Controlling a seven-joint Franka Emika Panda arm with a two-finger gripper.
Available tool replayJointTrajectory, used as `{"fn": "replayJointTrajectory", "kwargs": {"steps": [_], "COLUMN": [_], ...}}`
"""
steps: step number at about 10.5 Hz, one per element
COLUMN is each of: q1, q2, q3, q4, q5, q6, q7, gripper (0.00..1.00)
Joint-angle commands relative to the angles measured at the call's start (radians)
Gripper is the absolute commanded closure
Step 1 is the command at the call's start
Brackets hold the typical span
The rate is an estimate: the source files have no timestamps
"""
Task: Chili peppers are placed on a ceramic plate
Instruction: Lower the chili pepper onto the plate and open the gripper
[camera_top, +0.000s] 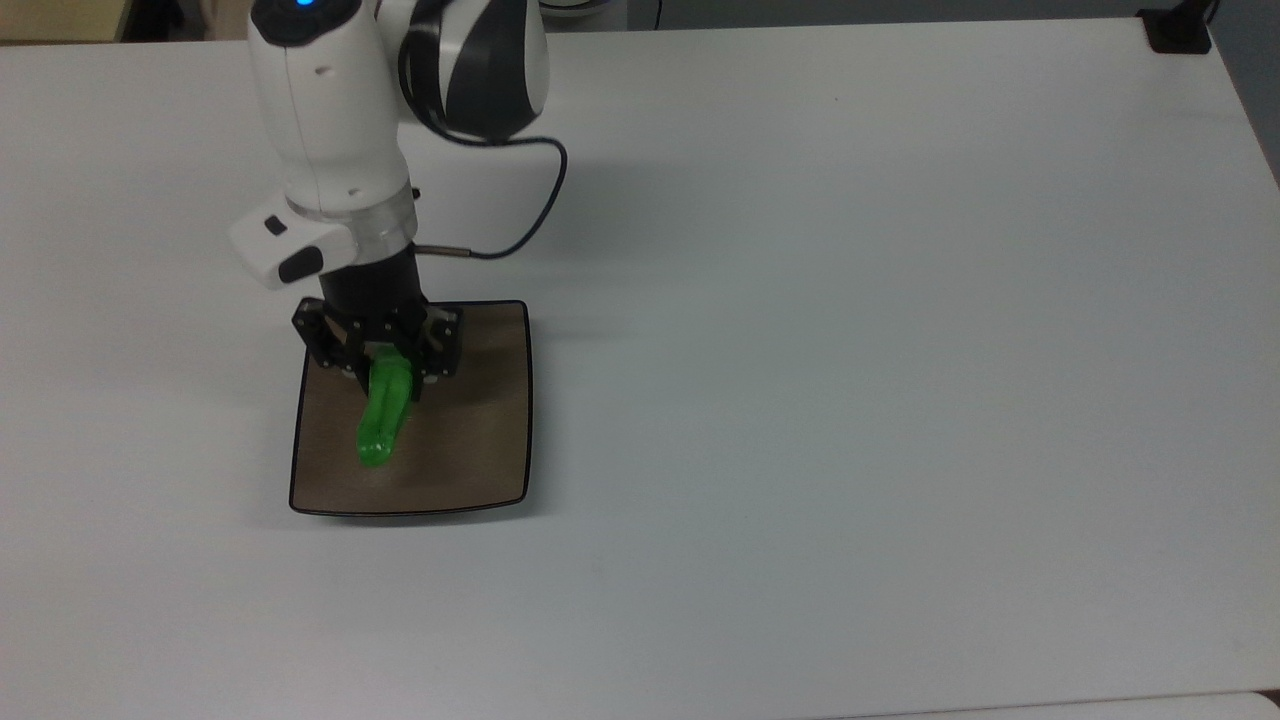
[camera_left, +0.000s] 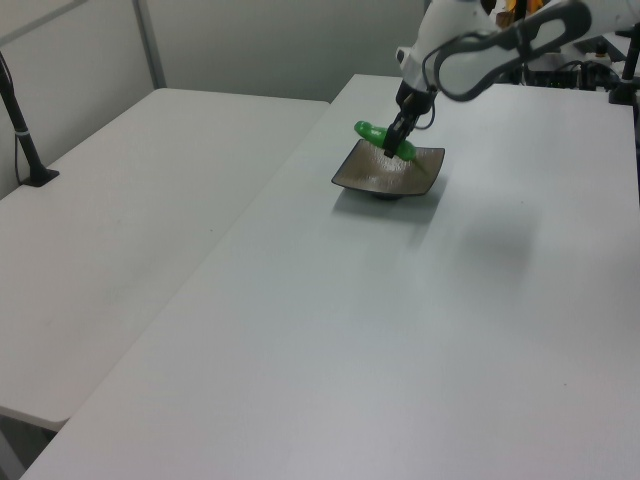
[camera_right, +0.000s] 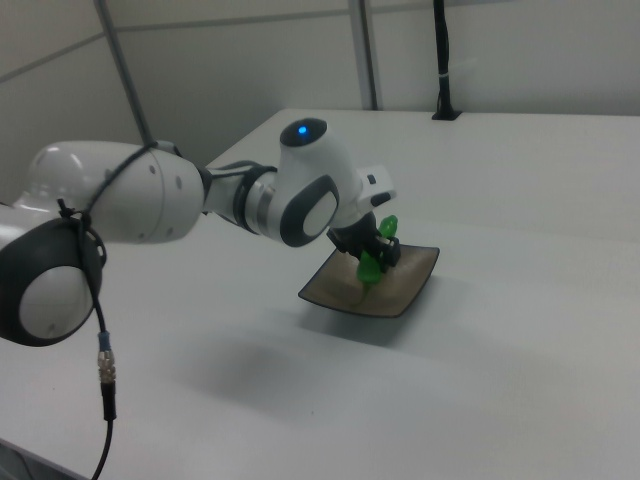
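You've got a plain white table (camera_top: 850, 350), matte, running the full top view. In the left view a second white table (camera_left: 120, 200) sits beside it on the left view's left, with a narrow gap between the two and a black clamp post (camera_left: 25, 135) standing on the second table's far-left edge. Grey partition walls (camera_left: 250, 45) are behind. The right view shows the same black post (camera_right: 442, 60) at the far table edge, against the same panel walls.

The ceramic plate (camera_top: 480, 440) is square, brown-taupe with a black rim, flat on the table, left of centre in the top view.

The gripper (camera_top: 385, 372) is over the plate's upper-left part in the top view, pointing down from the white arm (camera_top: 330, 130). A black cable (camera_top: 530, 215) loops off the wrist. The fingers are clamped on the chili pepper (camera_top: 382, 420) at its middle, narrow gap, pepper-width.

The pepper is bright green and glossy. It sticks out from the jaws toward the top view's bottom, and that part shows over the plate's left half. In the left view it is tilted, with one end higher on the left view's left. You can't tell whether its lower end touches the plate.
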Motion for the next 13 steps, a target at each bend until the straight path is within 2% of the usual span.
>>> {"fn": "replayJointTrajectory", "kwargs": {"steps": [1, 2, 3, 4, 5, 6, 7, 9, 10, 13], "q1": [0.008, 0.008, 0.010, 0.010, 0.011, 0.011, 0.011, 0.016, 0.017, 0.020], "q2": [0.065, 0.072, 0.073, 0.073, 0.073, 0.072, 0.064, -0.003, -0.060, -0.253], "q3": [-0.004, -0.004, -0.004, -0.004, -0.004, -0.004, -0.004, -0.004, -0.003, -0.003], "q4": [0.020, 0.020, 0.020, 0.020, 0.020, 0.020, 0.020, 0.006, -0.006, 0.000], "q5": [0.019, 0.019, 0.017, 0.014, 0.016, 0.017, 0.008, 0.017, 0.019, 0.019], "q6": [0.100, 0.114, 0.114, 0.114, 0.114, 0.114, 0.114, 0.096, 0.038, -0.306], "q7": [-0.018, -0.018, -0.020, -0.020, -0.020, -0.017, -0.020, -0.006, 0.003, 0.052], "gripper": [0.99, 0.96, 0.66, 0.44, 0.28, 0.06, 0.00, 0.00, 0.00, 0.00]}}
